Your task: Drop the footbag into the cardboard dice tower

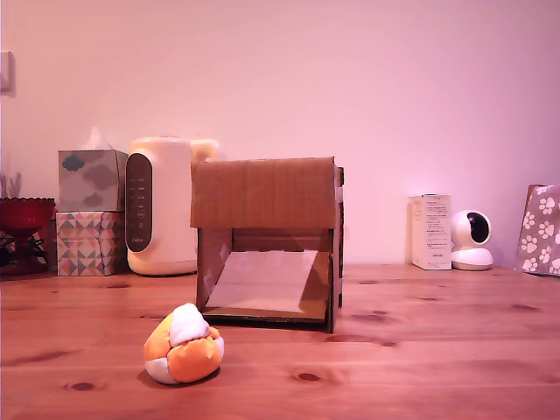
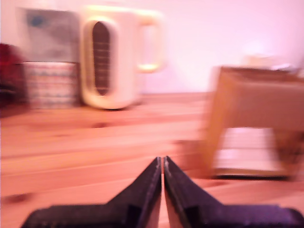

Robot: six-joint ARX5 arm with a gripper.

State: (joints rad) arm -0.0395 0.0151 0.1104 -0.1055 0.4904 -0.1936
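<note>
The footbag, a soft ball of orange, yellow and white panels, lies on the wooden table in front of the cardboard dice tower's left corner in the exterior view. The cardboard dice tower stands mid-table, solid upper front, sloped ramp showing in its lower opening. No arm or gripper shows in the exterior view. In the blurred wrist view my gripper has its two black fingers pressed together, shut on nothing, held level well above the table. The dice tower shows ahead of it. The footbag is out of the wrist view.
A cream appliance with a dark panel stands behind the tower's left side, beside stacked patterned tissue boxes and a red bowl. At the exterior view's right are a white box, a small white camera and a paw-print bag.
</note>
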